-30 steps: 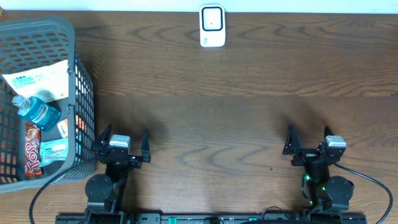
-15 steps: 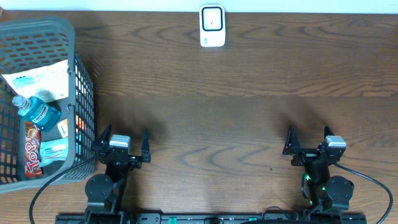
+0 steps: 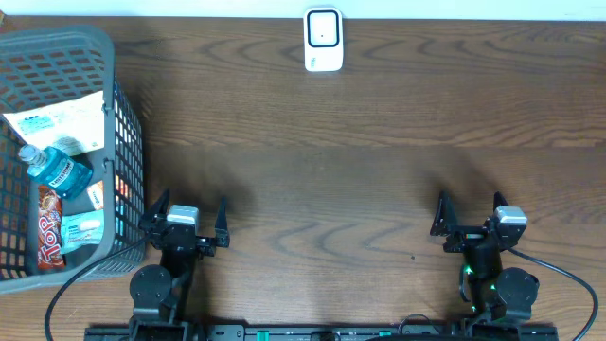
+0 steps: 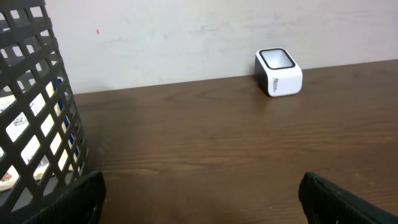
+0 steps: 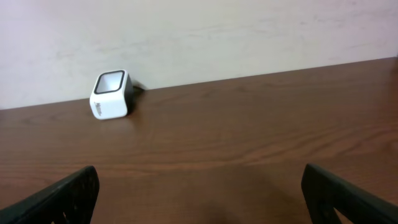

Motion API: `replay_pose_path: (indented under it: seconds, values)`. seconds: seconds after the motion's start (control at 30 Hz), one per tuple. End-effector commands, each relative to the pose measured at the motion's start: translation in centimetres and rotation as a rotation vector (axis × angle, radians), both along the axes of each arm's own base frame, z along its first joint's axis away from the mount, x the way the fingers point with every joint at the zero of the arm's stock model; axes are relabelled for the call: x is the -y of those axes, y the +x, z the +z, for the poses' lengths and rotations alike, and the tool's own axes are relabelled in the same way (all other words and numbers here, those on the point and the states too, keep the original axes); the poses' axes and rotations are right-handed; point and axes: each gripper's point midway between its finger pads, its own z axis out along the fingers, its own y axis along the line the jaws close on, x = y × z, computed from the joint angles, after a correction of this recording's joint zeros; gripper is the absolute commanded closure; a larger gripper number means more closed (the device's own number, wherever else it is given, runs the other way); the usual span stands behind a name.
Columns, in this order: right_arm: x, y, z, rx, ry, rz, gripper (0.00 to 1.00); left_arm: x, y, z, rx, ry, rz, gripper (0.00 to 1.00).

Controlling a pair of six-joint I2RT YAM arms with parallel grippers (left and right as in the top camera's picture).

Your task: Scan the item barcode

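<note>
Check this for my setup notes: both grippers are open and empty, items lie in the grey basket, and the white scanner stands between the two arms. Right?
No. The overhead view shows the white scanner at the far edge of the table, not between the arms. The left gripper and right gripper are open and empty, and items lie in the grey basket.
</note>
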Motion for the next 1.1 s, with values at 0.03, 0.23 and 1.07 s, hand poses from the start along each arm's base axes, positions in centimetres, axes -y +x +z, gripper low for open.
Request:
replay_pose_path:
  seconds: [0.03, 0.23, 1.07]
  values:
    - [-0.1, 0.0, -0.1, -0.001, -0.008, 0.005, 0.01, 0.1, -0.1, -1.4, -0.042, -0.015, -0.009, 0.01]
    - [-0.1, 0.0, -0.1, -0.001, -0.008, 0.005, 0.01, 4.7, -1.2, 0.5, 0.012, -0.090, -0.280, 0.01]
    - [-0.1, 0.0, -0.1, -0.001, -0.008, 0.005, 0.01, 8.4, -6.3, 22.3, 0.195, -0.425, -0.584, 0.01]
